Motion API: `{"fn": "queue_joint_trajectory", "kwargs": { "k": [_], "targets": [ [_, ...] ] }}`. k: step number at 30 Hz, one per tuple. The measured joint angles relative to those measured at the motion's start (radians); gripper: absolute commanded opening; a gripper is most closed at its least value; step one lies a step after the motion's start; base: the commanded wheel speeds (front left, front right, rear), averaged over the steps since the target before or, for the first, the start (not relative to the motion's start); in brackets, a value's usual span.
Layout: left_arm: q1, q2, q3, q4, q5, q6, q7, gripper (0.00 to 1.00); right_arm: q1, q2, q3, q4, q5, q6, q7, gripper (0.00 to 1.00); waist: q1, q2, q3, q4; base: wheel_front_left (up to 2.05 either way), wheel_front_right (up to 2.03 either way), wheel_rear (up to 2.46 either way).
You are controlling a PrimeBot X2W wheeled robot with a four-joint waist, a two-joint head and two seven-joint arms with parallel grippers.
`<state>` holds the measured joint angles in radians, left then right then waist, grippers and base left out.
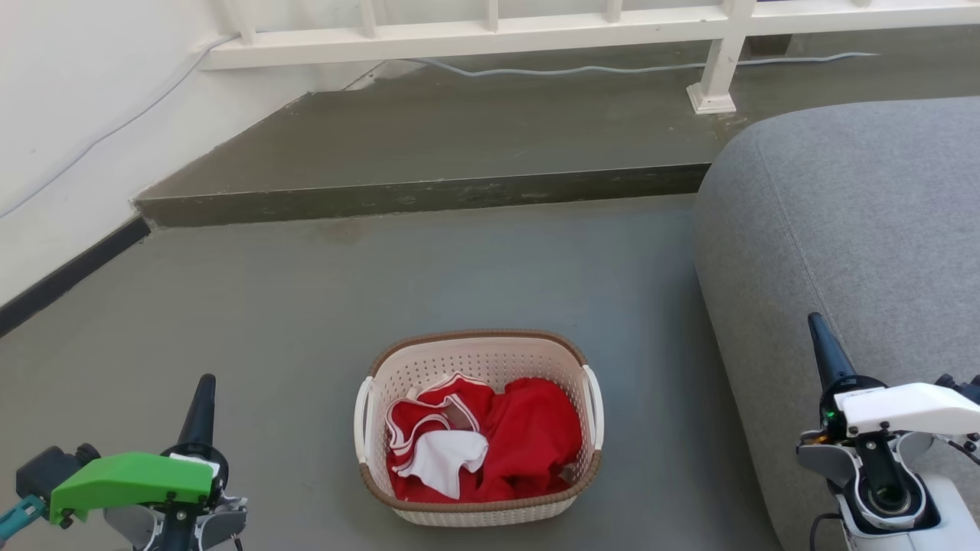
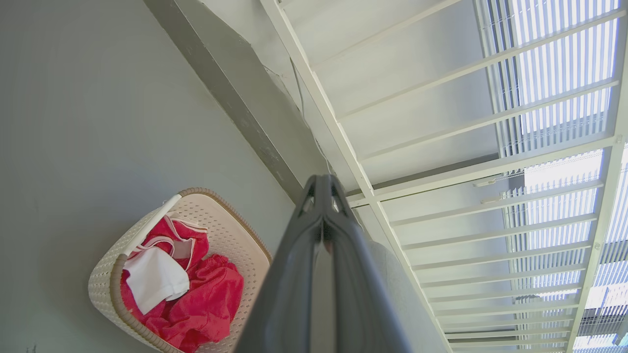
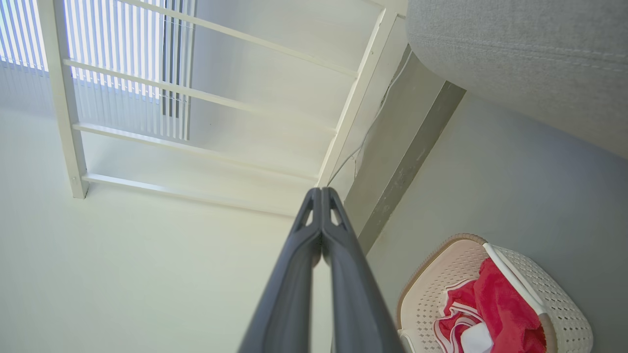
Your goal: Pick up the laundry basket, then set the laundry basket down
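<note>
The left claw point(image 1: 203, 398) is hanging low at the robot's left. Its two dark fingers are pressing together at the tips and gripping nothing, which the left wrist view point(image 2: 321, 186) is showing plainly. The right claw point(image 1: 823, 348) is mirroring it at the robot's right, just in front of the grey sofa point(image 1: 857, 229). Its fingers are likewise closing on each other with nothing between them point(image 3: 321, 193). Both are pointing away from the robot, well apart from the task's thing.

Between them, the laundry basket point(image 1: 475, 358) is sitting upright and level on the grey floor point(image 1: 268, 306). It is carrying red clothing point(image 1: 528, 428) and a white piece point(image 1: 444, 459). Its left loop handle point(image 1: 361, 417) and right loop handle point(image 1: 593, 405) are facing the claw on each side. Nothing is touching either handle.

As for the step in hand, the scene is fitting two stages equally. The basket may be waiting on the floor to be lifted, or it may be resting there after being lifted and set down again. The pictures are not settling which, so I am not naming a next move. The basket is lying as the task's ending wants it, down on the floor and free of both claws.
</note>
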<state>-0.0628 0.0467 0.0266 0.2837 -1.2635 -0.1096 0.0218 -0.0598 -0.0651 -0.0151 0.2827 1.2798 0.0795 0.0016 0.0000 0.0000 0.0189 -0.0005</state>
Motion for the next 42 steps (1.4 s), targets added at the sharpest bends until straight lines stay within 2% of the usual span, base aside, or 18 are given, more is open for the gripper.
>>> {"fn": "queue_joint_trajectory", "kwargs": {
  "k": [26, 42],
  "targets": [
    [-0.001, -0.007, 0.060, -0.001, -0.317, -0.011, 0.092, 0.00, -0.001, 0.011, -0.099, 0.000, 0.325, 0.035, 0.089, 0.00, 0.0000, 0.0001, -0.016, 0.001, 0.00, 0.00, 0.00],
    [-0.002, -0.009, 0.064, -0.002, -0.336, -0.011, 0.092, 0.00, -0.001, 0.013, -0.104, 0.000, 0.332, 0.035, 0.092, 0.00, 0.0000, 0.0001, -0.016, 0.000, 0.00, 0.00, 0.00]
  ]
}}
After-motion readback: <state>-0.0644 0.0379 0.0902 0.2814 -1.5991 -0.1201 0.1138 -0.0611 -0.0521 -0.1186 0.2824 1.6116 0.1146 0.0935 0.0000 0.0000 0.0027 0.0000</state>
